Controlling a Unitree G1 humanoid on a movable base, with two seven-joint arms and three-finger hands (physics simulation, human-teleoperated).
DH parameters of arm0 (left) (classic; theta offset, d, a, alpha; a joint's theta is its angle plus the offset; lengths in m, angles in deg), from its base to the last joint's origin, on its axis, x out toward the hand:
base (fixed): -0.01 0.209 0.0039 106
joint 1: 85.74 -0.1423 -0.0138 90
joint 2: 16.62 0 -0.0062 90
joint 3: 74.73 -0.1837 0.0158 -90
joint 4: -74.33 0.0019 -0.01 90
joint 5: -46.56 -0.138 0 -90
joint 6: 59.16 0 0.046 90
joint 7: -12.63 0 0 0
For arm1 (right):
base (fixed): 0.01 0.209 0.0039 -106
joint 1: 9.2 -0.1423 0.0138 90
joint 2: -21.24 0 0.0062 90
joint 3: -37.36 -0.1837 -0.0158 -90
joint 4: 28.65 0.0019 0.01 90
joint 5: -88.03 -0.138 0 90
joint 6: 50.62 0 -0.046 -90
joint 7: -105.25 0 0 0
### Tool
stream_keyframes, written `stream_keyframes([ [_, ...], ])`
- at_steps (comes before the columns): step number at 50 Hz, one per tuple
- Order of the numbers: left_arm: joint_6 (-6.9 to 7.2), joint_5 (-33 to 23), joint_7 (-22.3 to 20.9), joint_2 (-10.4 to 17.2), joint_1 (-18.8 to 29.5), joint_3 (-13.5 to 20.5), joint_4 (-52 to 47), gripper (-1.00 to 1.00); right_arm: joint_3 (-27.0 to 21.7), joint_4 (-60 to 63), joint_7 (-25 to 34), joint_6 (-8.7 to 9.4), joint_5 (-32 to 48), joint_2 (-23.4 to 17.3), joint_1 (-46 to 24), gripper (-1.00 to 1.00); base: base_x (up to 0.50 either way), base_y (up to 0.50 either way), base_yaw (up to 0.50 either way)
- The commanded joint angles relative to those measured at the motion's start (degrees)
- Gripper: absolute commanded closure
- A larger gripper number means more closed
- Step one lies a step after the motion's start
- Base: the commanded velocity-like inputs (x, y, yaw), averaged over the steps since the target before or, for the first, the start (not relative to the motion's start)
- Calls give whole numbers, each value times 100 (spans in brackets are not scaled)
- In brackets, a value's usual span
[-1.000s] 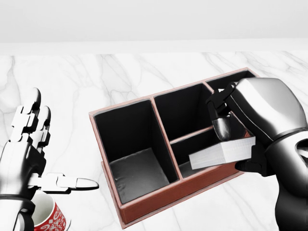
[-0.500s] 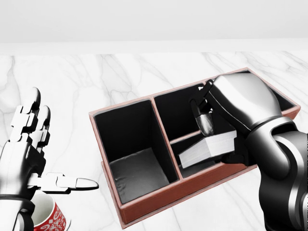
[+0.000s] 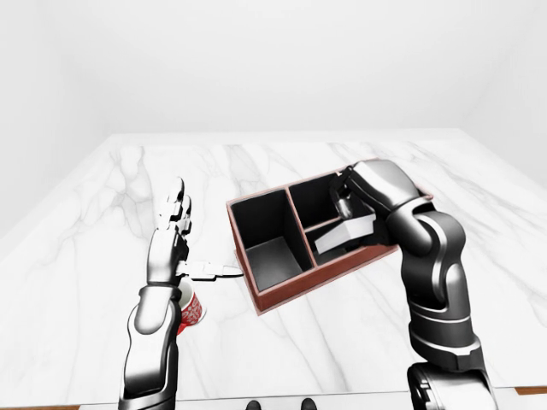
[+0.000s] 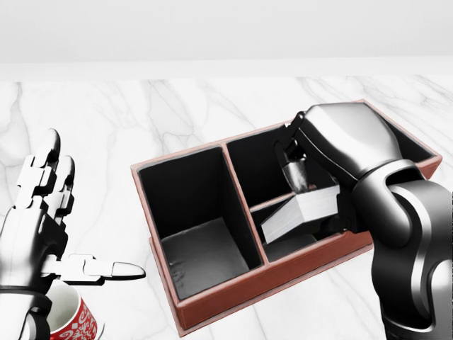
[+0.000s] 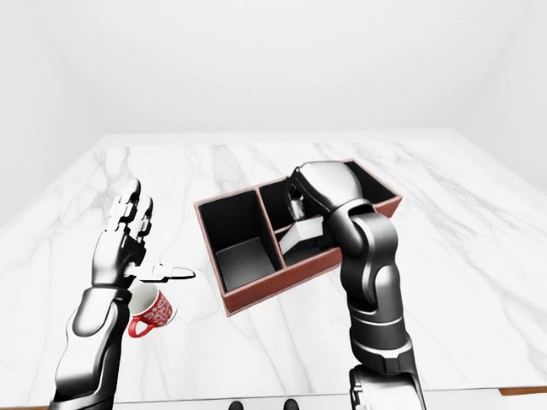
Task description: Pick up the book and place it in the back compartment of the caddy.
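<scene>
The caddy (image 4: pixel 233 287) is a reddish-brown box with black compartments on the marble table, lying at an angle in the middle of the head view. My right hand (image 4: pixel 320 202) is shut on the book (image 4: pixel 297 214), a white page block with a grey cover. It holds the book tilted, left end down, over the divider between the two middle compartments, with that end dipping toward the small lower one. My left hand (image 4: pixel 71 227) is open and empty at the left of the view, apart from the caddy. The right hand hides the caddy's right part.
A red patterned mug (image 5: pixel 147 312) stands on the table just below my left hand. The white marble table (image 3: pixel 282 162) stretches wide around the caddy, and its far edge meets a plain white wall.
My right hand has moved left with the book, from over the caddy's right side to the middle compartments. The book now tilts down more steeply. The left hand has not moved.
</scene>
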Motion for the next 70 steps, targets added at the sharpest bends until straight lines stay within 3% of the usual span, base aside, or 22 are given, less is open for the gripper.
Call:
stream_keyframes([
  [1, 0, -3, 1, -3, -6, -9, 19, -100, -16, -129, -1, -7, 68, 2, -195, 100, 0, 0, 0],
  [17, 0, 1, -3, 1, -4, 1, 1, -100, 48, -440, -1, -5, 151, 35, -317, 100, 0, 0, 0],
  [70, 0, -10, -12, -1, -9, -2, -37, -100, 165, -1718, -1163, -179, 716, 9, -645, 100, 0, 0, 0],
])
